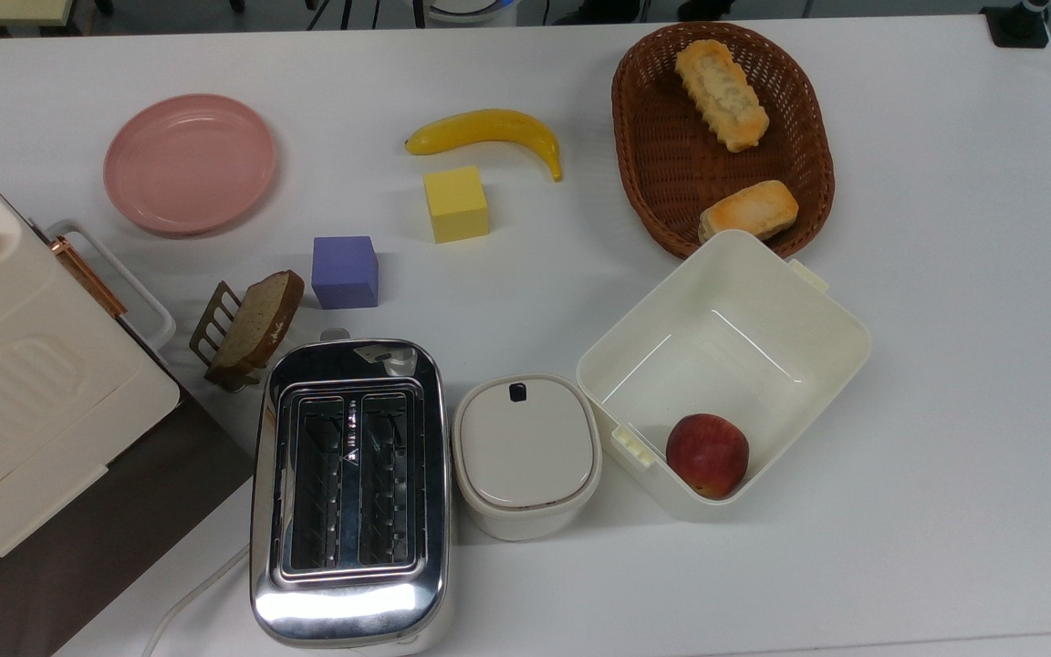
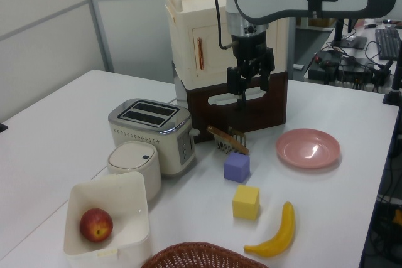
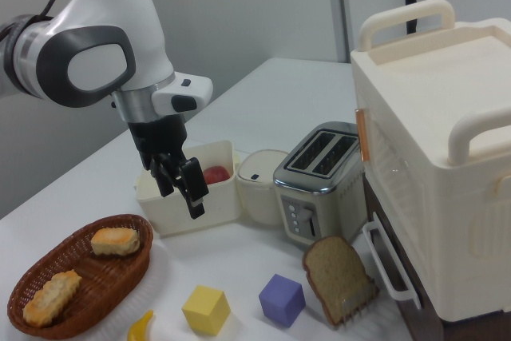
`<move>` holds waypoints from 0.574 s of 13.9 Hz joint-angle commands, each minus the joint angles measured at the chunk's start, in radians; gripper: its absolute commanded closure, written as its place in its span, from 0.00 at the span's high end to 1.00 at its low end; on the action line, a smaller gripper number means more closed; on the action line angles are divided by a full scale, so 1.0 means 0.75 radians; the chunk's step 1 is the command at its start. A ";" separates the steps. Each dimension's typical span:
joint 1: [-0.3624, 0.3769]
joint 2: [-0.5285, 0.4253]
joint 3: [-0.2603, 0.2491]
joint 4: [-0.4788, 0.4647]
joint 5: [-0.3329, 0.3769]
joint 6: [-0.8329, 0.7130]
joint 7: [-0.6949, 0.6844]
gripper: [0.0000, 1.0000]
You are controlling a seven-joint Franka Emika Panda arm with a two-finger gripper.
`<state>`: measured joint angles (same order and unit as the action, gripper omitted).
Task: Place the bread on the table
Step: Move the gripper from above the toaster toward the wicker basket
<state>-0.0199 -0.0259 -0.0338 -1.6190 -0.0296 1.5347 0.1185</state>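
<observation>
While the toaster stands as my landmark at the near edge of the top view, everything below is placed against it, running left to right across the top view.

Cream appliance: at the toaster's left, at the top view's left edge, its handle toward the toaster.
Pink plate: up and to the left of the toaster, alone on the white tabletop.
Brown slice: leaning in a small rack just off the toaster's upper left corner.
Purple cube: just above the toaster, beside the slice.
Yellow cube: above and a little right of the toaster, just below the banana.
Lidded cream pot: just beside the toaster's right side.
Open cream box: right of the pot, with a red apple in its near corner.
Wicker basket: well up and right of the toaster, its near rim next to the box.
Bread: the long ridged loaf lies inside the basket's far half, not on the tabletop.
Short bun: in the basket's near end, apart from the bread.
My tool: in the right view it hangs in the air left of the toaster, in front of the cream box and above the tabletop beside the basket; its fingers point down with a wide gap between them, and they hold nothing.
</observation>
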 commanded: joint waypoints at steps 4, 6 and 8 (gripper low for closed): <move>0.014 -0.037 -0.012 0.001 0.005 0.003 -0.070 1.00; 0.012 -0.037 -0.012 0.001 0.005 0.011 -0.080 1.00; 0.010 -0.037 -0.012 0.001 0.001 0.003 -0.080 1.00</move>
<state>-0.0193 -0.0393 -0.0334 -1.6110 -0.0299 1.5353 0.0830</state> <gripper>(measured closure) 0.000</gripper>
